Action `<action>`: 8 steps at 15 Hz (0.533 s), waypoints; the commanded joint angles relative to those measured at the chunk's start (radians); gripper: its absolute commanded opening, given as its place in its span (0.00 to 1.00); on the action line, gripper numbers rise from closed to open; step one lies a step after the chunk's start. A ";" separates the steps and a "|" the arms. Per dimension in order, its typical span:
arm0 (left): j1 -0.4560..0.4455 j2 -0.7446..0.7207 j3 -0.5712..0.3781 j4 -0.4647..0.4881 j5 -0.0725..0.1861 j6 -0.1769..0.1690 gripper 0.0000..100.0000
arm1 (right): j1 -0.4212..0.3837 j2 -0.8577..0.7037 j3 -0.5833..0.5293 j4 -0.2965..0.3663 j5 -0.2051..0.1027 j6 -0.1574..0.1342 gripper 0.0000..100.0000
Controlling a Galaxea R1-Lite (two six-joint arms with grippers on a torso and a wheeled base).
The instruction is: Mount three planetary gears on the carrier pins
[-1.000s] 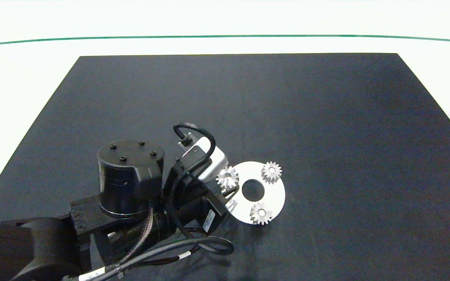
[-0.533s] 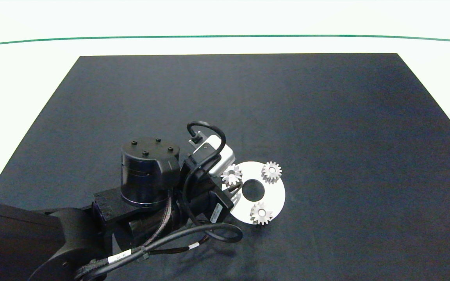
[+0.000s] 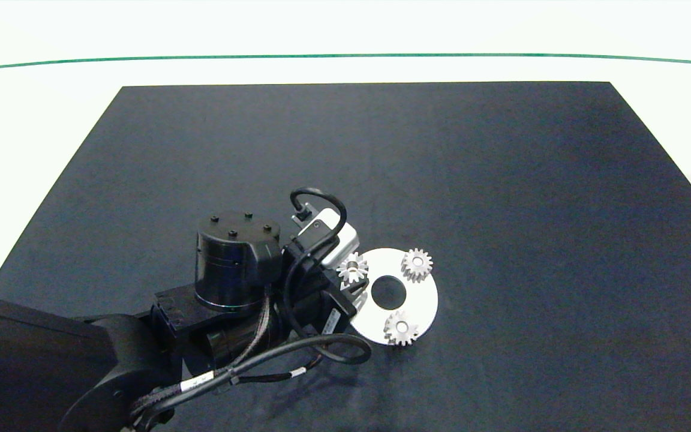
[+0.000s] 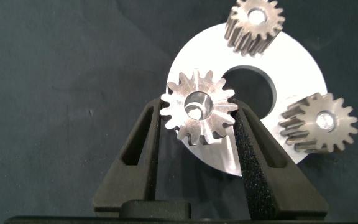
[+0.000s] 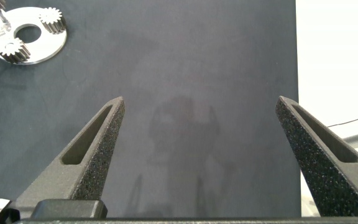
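The left gripper (image 4: 197, 134) pinches gear 3 (image 4: 197, 107) by its teeth over the disc (image 4: 303, 68); small, rigid, probably slippery steel.

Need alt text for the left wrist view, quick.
The left gripper holds a small silver toothed gear between its fingers above the flat white round disc. Two more silver gears already sit on the disc.

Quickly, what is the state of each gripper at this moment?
Left gripper: shut on the third planetary gear, over the carrier disc.
Right gripper: open, holding nothing, away from the disc.
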 commanded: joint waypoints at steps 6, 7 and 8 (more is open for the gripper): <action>0.004 0.015 0.002 -0.010 0.001 -0.001 0.07 | 0.000 -0.004 0.000 0.003 -0.002 -0.002 1.00; 0.004 0.015 0.005 -0.010 -0.001 -0.001 0.07 | 0.000 -0.002 0.000 0.003 -0.002 -0.002 1.00; 0.004 0.018 0.004 -0.011 -0.001 -0.002 0.07 | 0.000 -0.002 0.000 0.003 -0.002 -0.002 1.00</action>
